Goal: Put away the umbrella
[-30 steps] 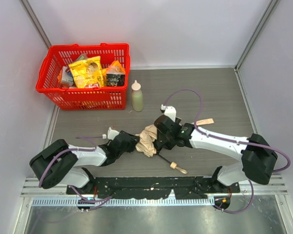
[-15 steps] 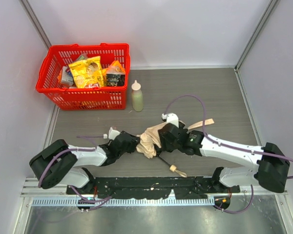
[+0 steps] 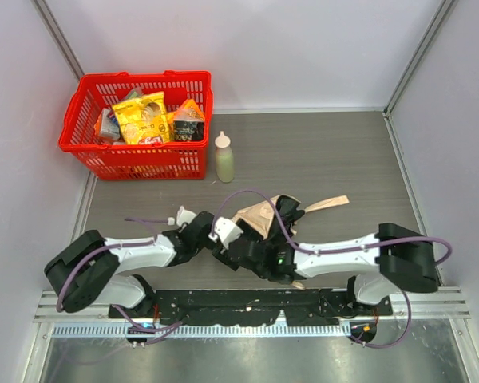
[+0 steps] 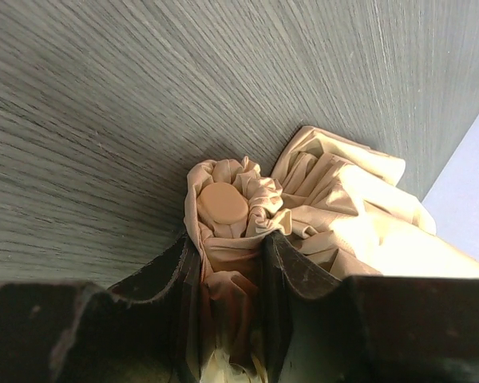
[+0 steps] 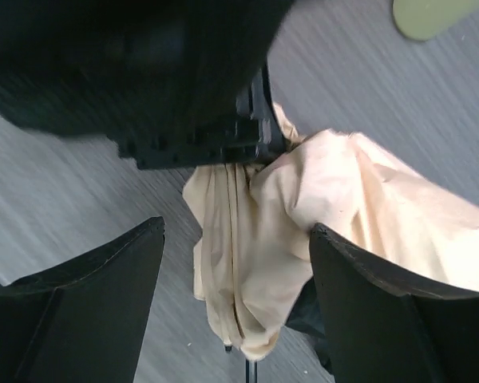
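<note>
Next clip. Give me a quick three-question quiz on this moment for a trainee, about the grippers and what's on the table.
1. True or false: the left gripper is shut on the fabric of the umbrella.
2. Pick one. The right gripper is: A) shut on nothing; B) open, with the fabric ahead of it; C) shut on the fabric.
3. Short answer: what stands upright just to the right of the red basket in the top view?

Key: 1 true; 2 B; 3 the pale green bottle.
</note>
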Controlling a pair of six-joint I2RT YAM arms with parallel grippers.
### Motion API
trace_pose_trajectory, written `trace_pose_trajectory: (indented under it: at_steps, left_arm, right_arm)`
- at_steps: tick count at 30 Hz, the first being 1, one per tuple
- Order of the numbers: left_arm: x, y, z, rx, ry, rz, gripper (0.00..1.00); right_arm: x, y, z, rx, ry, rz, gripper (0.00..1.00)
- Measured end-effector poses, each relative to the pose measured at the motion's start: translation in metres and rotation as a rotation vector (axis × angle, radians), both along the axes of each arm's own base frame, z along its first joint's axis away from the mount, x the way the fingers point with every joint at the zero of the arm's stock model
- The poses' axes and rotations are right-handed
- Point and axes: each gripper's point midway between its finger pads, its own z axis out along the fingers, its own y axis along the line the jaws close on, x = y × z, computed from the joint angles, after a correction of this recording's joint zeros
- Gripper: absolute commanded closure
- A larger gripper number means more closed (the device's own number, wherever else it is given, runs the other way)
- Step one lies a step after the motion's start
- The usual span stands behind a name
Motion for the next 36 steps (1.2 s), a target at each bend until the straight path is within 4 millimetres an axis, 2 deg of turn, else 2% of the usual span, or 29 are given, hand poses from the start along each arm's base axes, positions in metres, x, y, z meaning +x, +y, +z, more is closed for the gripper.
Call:
trace_pose_trajectory:
  at_steps: [2,4,11,15,20,22,25,26,28,30,32,34,35,36]
  left_arm:
    - [-0.001,0.001,-0.001,0.005,0.01,0.0,1.0]
    - [-0.001,0.002,-0.002,0.011,0.014,0.003,1.0]
    - [0.002,0.008,-0.001,0.008,0.024,0.04,1.0]
    - [0.002,0.01,0.001,0.01,0.017,0.054,1.0]
    - [-0.001,0.014,0.0,-0.003,0.007,0.064,1.0]
    - [-0.002,0.014,0.0,-0.007,0.006,0.065,1.0]
    - [-0.001,0.014,0.001,-0.005,0.003,0.07,1.0]
    - [0.0,0.015,0.001,-0.005,0.0,0.074,1.0]
    - [0.003,0.016,0.003,-0.004,-0.015,0.084,1.0]
    - [0.007,0.018,0.01,-0.011,-0.042,0.097,1.0]
    - [0.006,0.021,0.012,-0.014,-0.053,0.104,0.89]
    - [0.005,0.025,0.012,-0.015,-0.062,0.112,0.66]
    - [0.004,0.026,0.013,-0.017,-0.067,0.114,0.5]
    - [0.004,0.027,0.014,-0.02,-0.072,0.115,0.38]
  right_arm:
    - [0.004,-0.003,-0.024,-0.032,-0.025,-0.011,0.22]
    - [0.008,-0.007,-0.039,-0.052,-0.055,-0.017,0.22]
    - [0.033,-0.003,-0.055,-0.043,-0.213,-0.153,0.29]
    - [0.038,-0.018,-0.079,-0.085,-0.232,-0.184,0.28]
    - [0.04,-0.025,-0.081,-0.008,-0.23,-0.196,0.3]
    - [0.04,-0.025,-0.081,0.007,-0.231,-0.191,0.37]
    - [0.043,-0.022,-0.084,0.007,-0.237,-0.186,0.7]
    - [0.044,-0.019,-0.086,0.015,-0.228,-0.176,0.77]
    - [0.045,-0.014,-0.088,0.023,-0.217,-0.146,0.99]
    - [0.047,-0.008,-0.085,0.059,-0.193,-0.105,0.99]
    - [0.047,-0.006,-0.085,0.11,-0.153,-0.063,0.99]
    - [0.045,-0.004,-0.086,0.157,-0.104,-0.02,0.99]
    - [0.045,-0.003,-0.086,0.175,-0.085,-0.005,0.99]
    - [0.045,-0.002,-0.086,0.208,-0.055,0.012,0.99]
